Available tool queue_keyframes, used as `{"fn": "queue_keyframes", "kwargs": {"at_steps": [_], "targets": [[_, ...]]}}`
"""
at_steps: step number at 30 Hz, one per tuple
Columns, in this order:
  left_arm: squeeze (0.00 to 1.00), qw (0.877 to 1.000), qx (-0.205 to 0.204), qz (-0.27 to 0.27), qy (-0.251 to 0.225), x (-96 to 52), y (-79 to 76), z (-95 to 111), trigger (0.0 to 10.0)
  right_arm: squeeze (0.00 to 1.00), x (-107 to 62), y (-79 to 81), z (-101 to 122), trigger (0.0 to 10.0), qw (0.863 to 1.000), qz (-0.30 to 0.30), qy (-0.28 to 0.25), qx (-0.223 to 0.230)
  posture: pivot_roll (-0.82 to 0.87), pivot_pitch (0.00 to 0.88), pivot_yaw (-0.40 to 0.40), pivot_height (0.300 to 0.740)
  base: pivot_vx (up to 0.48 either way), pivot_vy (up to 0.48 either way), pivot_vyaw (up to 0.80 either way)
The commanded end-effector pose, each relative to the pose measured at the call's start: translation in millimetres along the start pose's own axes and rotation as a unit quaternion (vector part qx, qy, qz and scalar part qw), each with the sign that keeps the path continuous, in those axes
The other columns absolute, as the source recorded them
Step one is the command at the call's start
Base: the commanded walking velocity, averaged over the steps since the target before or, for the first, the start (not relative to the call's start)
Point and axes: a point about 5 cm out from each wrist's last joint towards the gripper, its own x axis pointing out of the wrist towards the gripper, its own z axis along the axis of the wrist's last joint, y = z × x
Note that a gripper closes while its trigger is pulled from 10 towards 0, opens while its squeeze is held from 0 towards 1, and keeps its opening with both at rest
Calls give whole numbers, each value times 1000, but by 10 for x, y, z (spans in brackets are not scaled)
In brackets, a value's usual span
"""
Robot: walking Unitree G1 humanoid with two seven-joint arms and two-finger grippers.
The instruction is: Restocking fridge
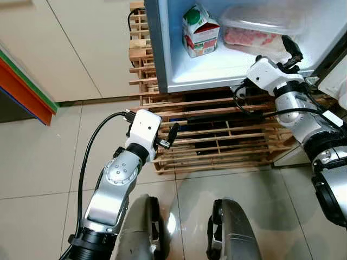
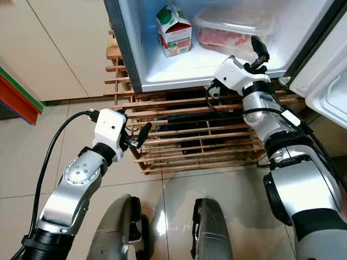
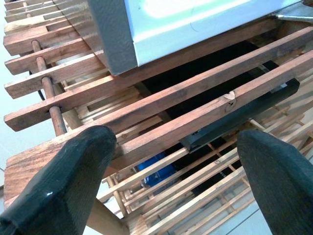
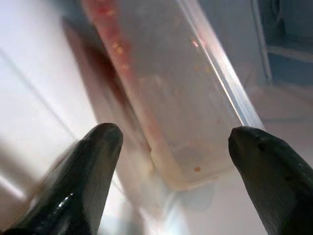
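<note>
The open fridge (image 1: 227,70) stands on a wooden slatted rack (image 1: 217,135). On its white shelf are a red and green carton (image 1: 199,31) and a clear plastic box of red food (image 1: 260,30). My right gripper (image 1: 293,51) is inside the fridge just in front of the clear box (image 4: 171,107), fingers open and nothing between them. My left gripper (image 1: 169,138) is low in front of the rack (image 3: 186,117), open and holding nothing.
A fridge door (image 2: 325,81) stands open at the right. Cream cabinet doors (image 1: 81,43) and a red and green edge (image 1: 24,86) are at the left. The floor is pale tile (image 1: 38,157). My own legs (image 1: 190,233) are below.
</note>
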Motion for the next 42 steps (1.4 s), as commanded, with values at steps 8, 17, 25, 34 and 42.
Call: {"fn": "queue_keyframes", "kwargs": {"at_steps": [8, 17, 25, 34, 42], "targets": [[0, 1000, -3, -15, 1, -20, -45, 12, 10000, 0, -83, 136, -37, 10000, 991, 81, -42, -95, 185, 247, 61, 645, 0, 0, 0], [0, 1000, -10, -18, 4, -10, -67, 3, 10000, 0, -123, 317, -187, 10000, 913, 112, 165, 357, 175, 250, 46, 645, 0, 0, 0], [0, 1000, -10, -20, 5, 13, -65, -11, 10000, 0, -248, 485, -241, 10000, 804, 113, 200, 549, 163, 237, 39, 645, 0, 0, 0], [0, 1000, -12, 8, 3, 57, 4, -51, 10000, 0, -474, 586, -261, 10000, 777, 61, 175, 601, 140, 192, 5, 645, 0, 0, 0], [0, 997, -8, 81, 18, 18, 331, -196, 10000, 0, -1119, 629, -35, 10000, 811, -8, 151, 566, 82, 117, 7, 645, 0, 0, 0]]}}
